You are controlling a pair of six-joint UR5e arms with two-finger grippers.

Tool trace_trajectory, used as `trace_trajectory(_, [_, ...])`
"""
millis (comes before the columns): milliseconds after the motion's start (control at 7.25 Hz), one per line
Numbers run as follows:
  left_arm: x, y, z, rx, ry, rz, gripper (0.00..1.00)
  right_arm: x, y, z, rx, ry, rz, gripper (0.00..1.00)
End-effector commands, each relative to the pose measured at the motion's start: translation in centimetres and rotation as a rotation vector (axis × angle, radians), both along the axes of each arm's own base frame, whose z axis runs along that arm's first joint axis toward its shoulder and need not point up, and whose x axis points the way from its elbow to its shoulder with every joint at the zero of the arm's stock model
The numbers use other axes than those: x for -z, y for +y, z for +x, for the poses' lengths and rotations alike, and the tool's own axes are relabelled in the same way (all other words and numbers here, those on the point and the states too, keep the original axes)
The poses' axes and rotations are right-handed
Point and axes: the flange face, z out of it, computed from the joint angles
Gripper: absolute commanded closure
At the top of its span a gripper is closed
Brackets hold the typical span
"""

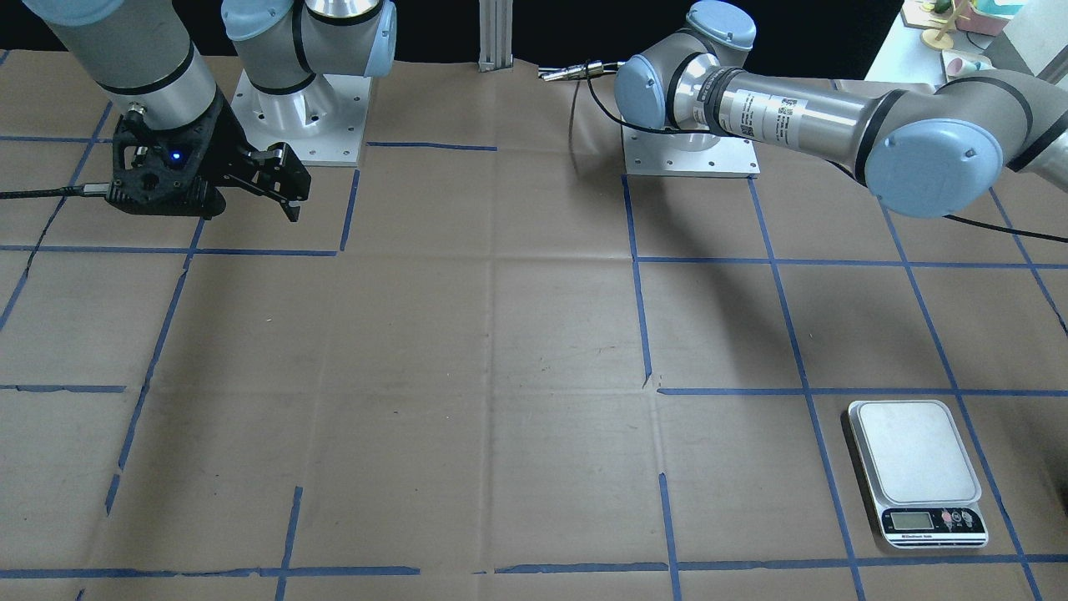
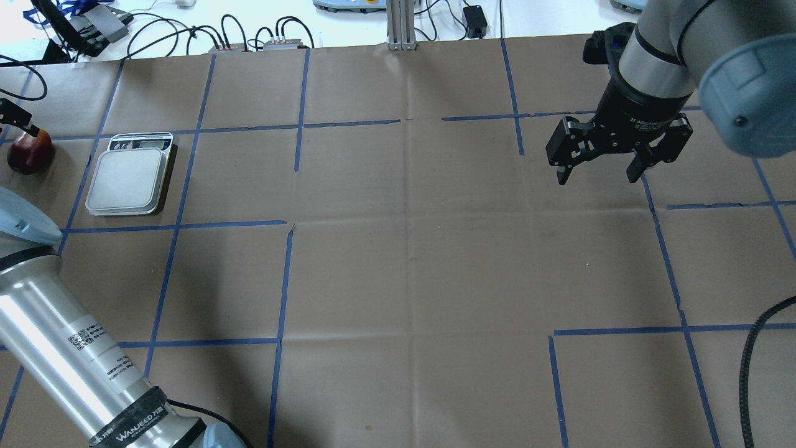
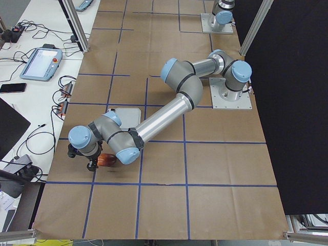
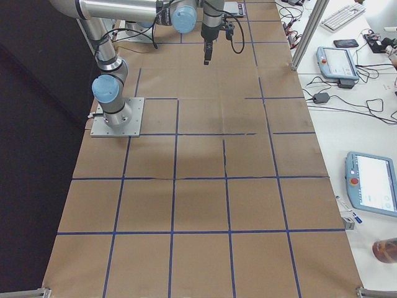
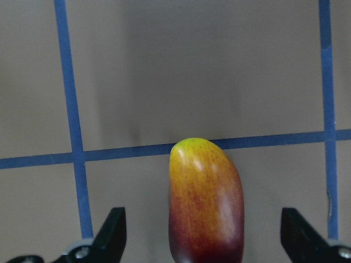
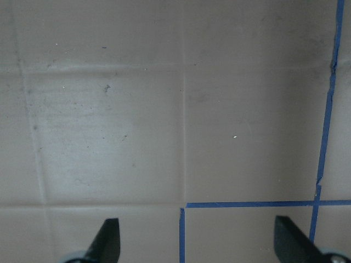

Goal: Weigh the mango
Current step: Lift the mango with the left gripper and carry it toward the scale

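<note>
The mango (image 5: 205,203) lies on the brown paper, its yellow end pointing away from the wrist camera and its dark red end toward it. It also shows at the far left of the overhead view (image 2: 28,152) and in the exterior left view (image 3: 107,160). My left gripper (image 5: 205,244) is open, with one finger on each side of the mango and a gap on both sides. The scale (image 2: 127,180) stands empty just to the right of the mango, also seen in the front-facing view (image 1: 914,451). My right gripper (image 2: 597,168) is open and empty, hanging above the table far from both.
Blue tape lines divide the brown paper on the table (image 2: 410,261) into squares. Cables and boxes lie beyond the far edge (image 2: 249,37). The left arm's long link (image 2: 68,348) stretches across the near left corner.
</note>
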Motion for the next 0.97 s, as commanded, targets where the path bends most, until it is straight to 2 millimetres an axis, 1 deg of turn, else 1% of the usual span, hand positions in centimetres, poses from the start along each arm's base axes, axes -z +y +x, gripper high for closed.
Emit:
trace_trajectory(0, [3.0,0.1,0.0,-0.004,0.028,0.037,0.01,0.0,0.0,0.0,0.001,0.000,0.000,0.00])
trace_trajectory(138, [3.5,0.2,-0.1,-0.003,0.042,0.056,0.03,0.0,0.0,0.0,0.001,0.000,0.000,0.00])
trace_trajectory(276, [3.6,0.4,-0.1,-0.005,0.045,0.068,0.32,0.0,0.0,0.0,0.001,0.000,0.000,0.00])
trace_trajectory(414, [3.4,0.4,-0.1,-0.003,0.038,0.072,0.50,0.0,0.0,0.0,0.001,0.000,0.000,0.00])
trace_trajectory(552, [2.5,0.4,-0.1,-0.003,0.031,0.064,0.58,0.0,0.0,0.0,0.001,0.000,0.000,0.00])
trace_trajectory(690, [1.8,0.6,-0.3,-0.005,0.039,0.071,0.60,0.0,0.0,0.0,0.001,0.000,0.000,0.00])
trace_trajectory(828, [-1.0,1.3,-0.9,-0.013,0.054,0.089,0.61,0.0,0.0,0.0,0.001,0.000,0.000,0.00])
